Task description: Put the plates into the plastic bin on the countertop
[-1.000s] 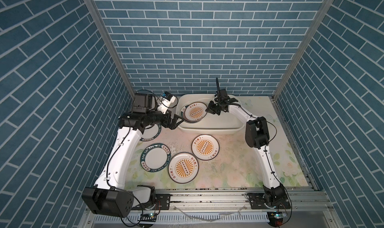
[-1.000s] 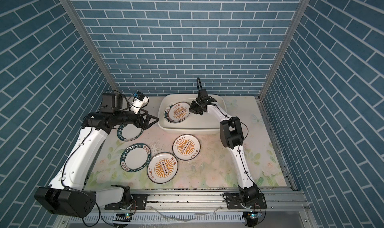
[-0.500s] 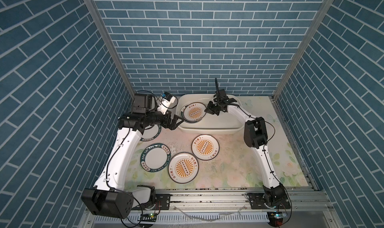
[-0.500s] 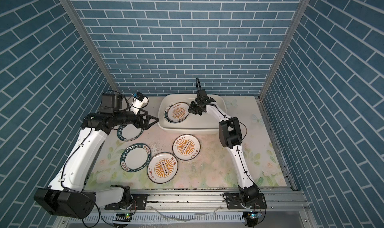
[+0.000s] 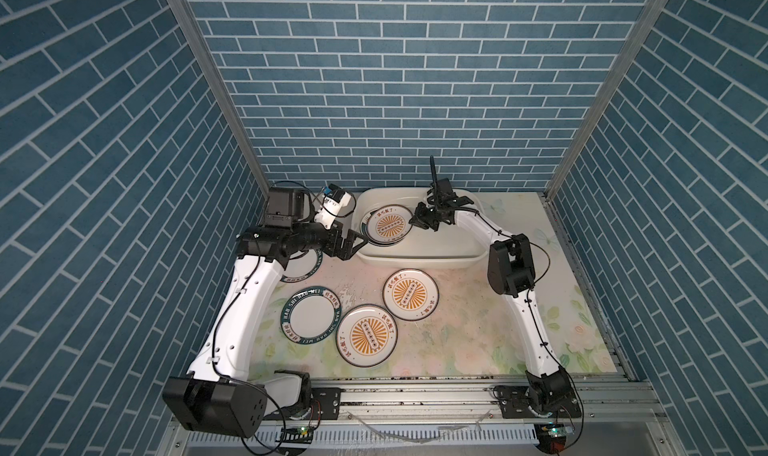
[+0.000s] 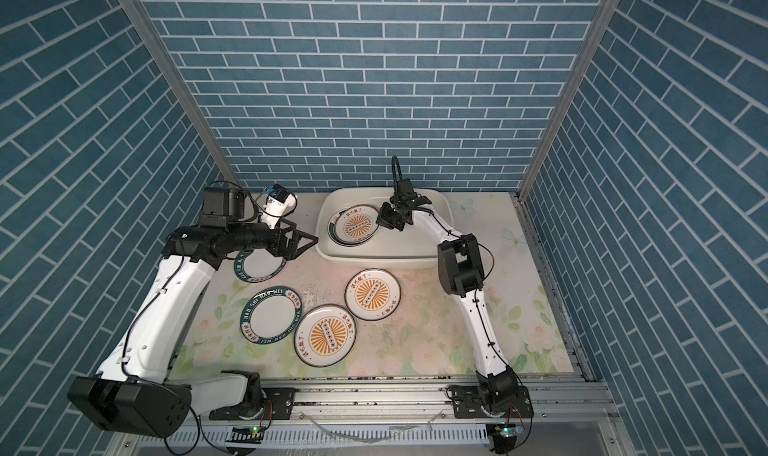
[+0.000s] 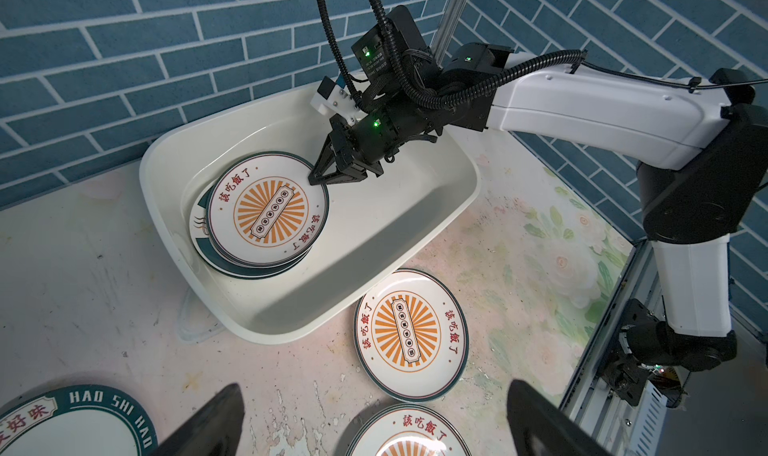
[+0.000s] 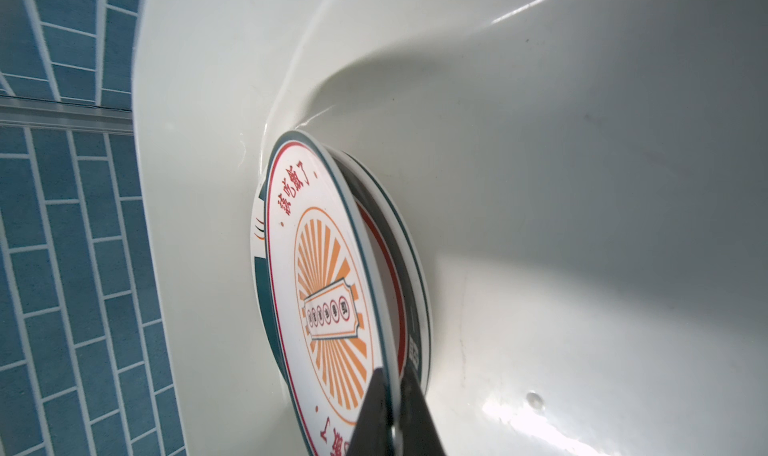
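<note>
Left wrist view: right gripper (image 7: pixel 316 179) pinches the upper-right rim of the top plate (image 7: pixel 268 217), which lies lower left of it, over other plates (image 7: pixel 198 229) in the bin (image 7: pixel 395 241). The left gripper (image 6: pixel 301 248) is wide apart.

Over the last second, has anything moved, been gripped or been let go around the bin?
Nothing visibly changed. The right gripper stays closed on the rim of the sunburst plate, which tops the stack in the bin. The left gripper stays open and empty beside the bin. The four plates on the countertop lie where they were.
</note>
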### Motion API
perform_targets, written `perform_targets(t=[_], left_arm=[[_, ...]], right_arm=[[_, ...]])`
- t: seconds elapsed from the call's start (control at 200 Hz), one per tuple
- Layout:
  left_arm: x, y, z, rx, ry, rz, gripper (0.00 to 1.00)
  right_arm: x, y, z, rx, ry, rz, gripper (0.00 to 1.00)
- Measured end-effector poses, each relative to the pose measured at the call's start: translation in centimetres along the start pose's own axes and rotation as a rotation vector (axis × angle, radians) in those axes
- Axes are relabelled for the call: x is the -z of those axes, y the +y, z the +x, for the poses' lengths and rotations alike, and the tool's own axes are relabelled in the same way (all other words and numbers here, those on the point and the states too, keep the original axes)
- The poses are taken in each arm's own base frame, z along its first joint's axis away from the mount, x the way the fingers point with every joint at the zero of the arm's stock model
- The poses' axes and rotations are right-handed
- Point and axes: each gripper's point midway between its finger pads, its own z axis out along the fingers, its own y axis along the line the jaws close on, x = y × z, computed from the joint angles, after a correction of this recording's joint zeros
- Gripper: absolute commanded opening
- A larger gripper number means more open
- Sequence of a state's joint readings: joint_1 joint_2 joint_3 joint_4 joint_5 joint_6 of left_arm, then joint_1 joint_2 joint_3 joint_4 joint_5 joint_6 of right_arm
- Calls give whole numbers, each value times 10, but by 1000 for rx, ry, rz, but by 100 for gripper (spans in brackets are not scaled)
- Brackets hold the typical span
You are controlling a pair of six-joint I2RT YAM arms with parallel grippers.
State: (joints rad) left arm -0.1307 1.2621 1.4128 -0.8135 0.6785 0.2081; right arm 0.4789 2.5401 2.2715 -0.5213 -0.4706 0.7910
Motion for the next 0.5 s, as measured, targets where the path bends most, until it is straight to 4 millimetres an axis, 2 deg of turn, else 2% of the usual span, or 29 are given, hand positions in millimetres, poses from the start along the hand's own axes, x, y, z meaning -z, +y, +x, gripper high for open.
perform_targets(t=[0.2,0.5], left_arm=[[1,-1,0,0,-2,-1,100],[2,-1,0,-2,-5,-1,100]], right_arm=[[-6,-7,4,-26,16,13,17],[-11,-12,8,-36,31,26,21]])
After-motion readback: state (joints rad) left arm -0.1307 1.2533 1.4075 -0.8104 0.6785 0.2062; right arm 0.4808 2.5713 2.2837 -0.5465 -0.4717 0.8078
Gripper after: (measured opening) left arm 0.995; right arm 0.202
